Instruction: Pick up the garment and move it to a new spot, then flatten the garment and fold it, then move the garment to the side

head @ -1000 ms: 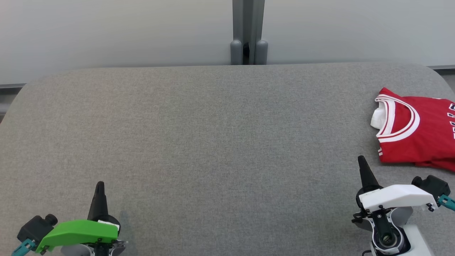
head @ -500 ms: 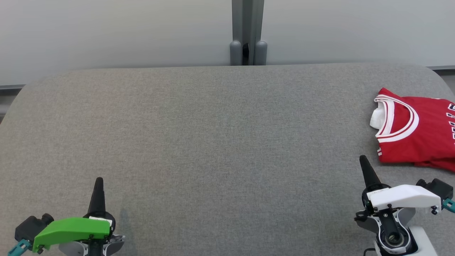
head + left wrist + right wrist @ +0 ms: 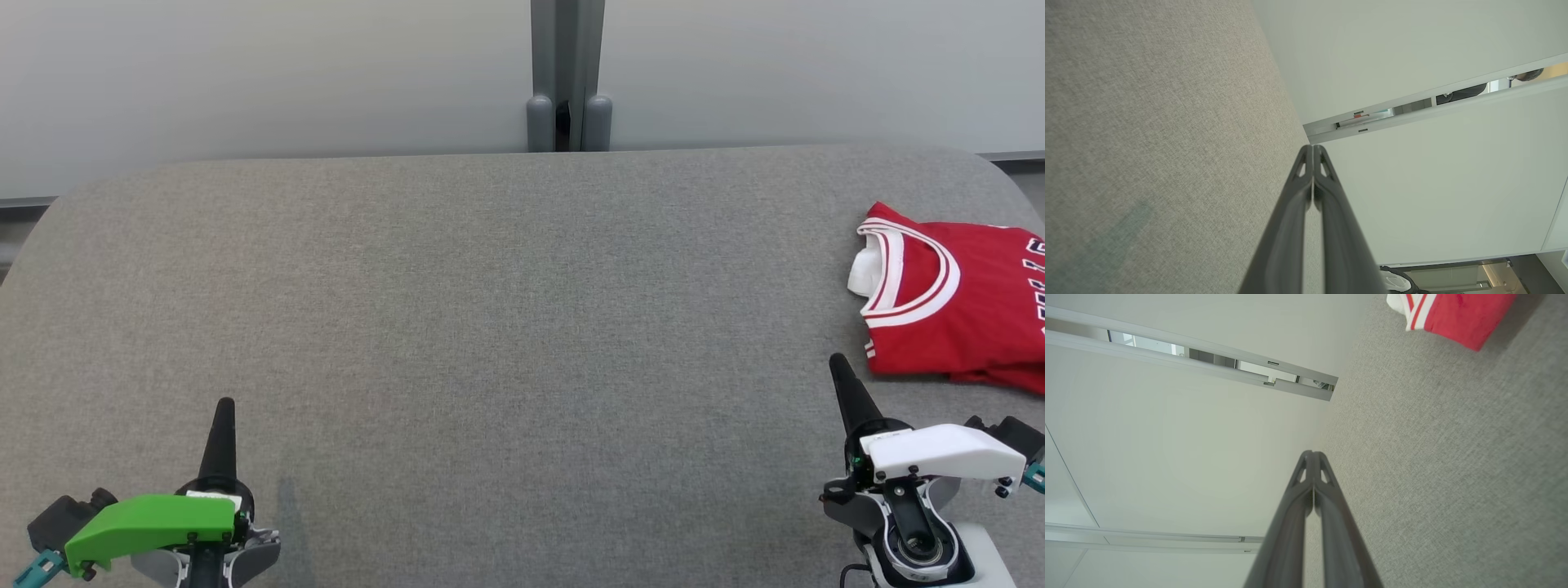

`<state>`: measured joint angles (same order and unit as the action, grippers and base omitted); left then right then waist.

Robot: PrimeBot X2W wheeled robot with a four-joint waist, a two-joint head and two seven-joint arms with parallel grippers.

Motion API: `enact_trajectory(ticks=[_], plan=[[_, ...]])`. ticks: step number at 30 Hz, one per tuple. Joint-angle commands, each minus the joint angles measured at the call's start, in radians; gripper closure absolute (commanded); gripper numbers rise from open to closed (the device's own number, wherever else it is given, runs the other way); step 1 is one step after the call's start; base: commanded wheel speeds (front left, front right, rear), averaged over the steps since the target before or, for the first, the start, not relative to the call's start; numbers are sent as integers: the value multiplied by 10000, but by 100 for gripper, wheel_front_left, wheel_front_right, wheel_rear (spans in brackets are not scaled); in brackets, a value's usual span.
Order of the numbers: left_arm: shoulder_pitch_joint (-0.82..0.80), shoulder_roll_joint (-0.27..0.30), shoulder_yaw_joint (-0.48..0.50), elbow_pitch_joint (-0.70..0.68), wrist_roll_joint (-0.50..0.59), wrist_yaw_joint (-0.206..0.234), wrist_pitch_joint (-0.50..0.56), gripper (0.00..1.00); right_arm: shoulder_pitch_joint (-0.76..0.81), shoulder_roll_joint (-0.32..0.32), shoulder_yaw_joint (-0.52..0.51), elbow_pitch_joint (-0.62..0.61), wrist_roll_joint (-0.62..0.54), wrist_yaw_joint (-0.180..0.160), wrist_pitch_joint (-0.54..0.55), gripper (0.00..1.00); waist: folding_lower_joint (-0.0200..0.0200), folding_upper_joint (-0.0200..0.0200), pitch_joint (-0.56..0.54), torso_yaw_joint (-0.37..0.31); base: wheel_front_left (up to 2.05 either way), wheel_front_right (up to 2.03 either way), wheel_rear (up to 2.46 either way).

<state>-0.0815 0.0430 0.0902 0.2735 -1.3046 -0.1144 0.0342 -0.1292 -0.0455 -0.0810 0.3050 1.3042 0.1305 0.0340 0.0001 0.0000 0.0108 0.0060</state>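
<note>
A folded red jersey (image 3: 955, 306) with white trim at the neck lies at the far right of the grey table (image 3: 490, 327), partly cut off by the head view's edge; a corner of the jersey (image 3: 1453, 314) shows at the top of the right wrist view. My right gripper (image 3: 837, 363) hovers just below and left of the jersey, apart from it, fingers pressed together and empty; the right gripper's tip (image 3: 1312, 454) is shut. My left gripper (image 3: 224, 406) sits at the lower left, far from the jersey, shut and empty, as the left gripper's tip (image 3: 1312, 148) confirms.
A pale partition wall (image 3: 245, 73) with a grey post (image 3: 569, 73) stands behind the table's far edge. The table's rounded corners fall away at the back left and back right.
Both arms have risen slightly, staying nearly in place. The jersey has not moved.
</note>
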Motion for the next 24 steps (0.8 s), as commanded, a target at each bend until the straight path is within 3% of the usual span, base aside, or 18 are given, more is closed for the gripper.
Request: enact_trajectory(ticks=[1, 24], plan=[[-212, 86, 44, -98, -213, -53, 61, 100, 28, -55, -43, -140, 239, 6, 71, 100, 0, 0, -2, -2, 0, 0, 0], [-296, 99, 183, -232, -1999, -135, 534, 100, 193, -62, -234, -449, 2022, 5, 545, 100, -1, 0, -45, -35, 0, 0, 0]])
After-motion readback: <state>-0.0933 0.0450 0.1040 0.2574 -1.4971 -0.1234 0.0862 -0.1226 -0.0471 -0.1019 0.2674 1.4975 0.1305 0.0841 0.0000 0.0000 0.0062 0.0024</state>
